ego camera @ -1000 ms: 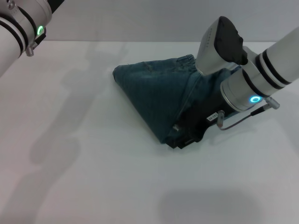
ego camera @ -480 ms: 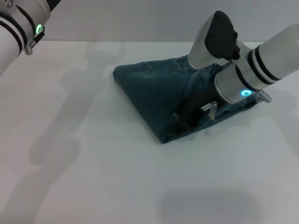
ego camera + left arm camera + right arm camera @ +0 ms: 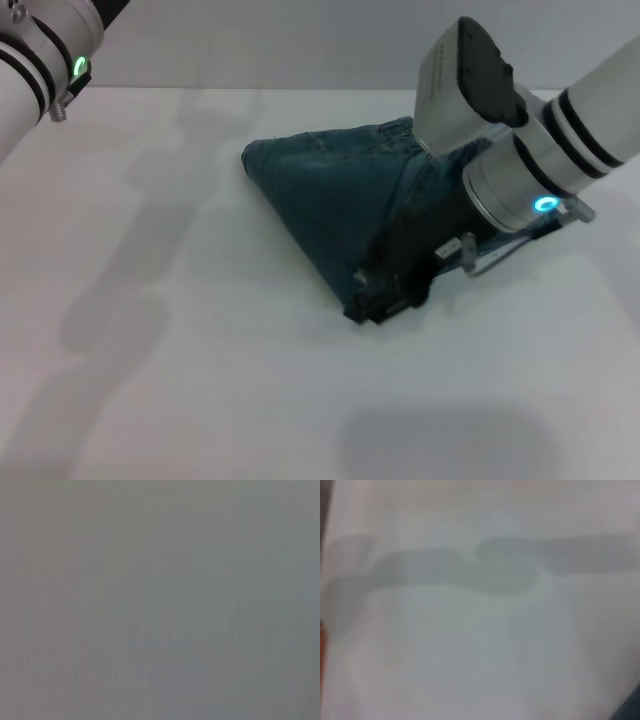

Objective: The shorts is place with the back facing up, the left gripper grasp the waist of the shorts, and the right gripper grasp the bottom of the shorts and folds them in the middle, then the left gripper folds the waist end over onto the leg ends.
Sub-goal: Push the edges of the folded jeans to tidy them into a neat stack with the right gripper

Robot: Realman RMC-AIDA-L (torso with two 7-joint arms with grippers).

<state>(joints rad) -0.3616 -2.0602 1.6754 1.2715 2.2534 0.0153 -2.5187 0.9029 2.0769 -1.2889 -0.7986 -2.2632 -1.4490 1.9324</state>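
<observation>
Denim shorts (image 3: 330,200) bunched in a folded wedge on the white table (image 3: 200,380), right gripper (image 3: 385,290) low at their near corner — fingers pinching the cloth, left arm (image 3: 40,50) raised far left, gripper unseen.

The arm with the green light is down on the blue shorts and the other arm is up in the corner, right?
No, swap them. In the head view the blue-lit right gripper is down on the denim shorts; the green-lit left arm is up in the corner.
</observation>
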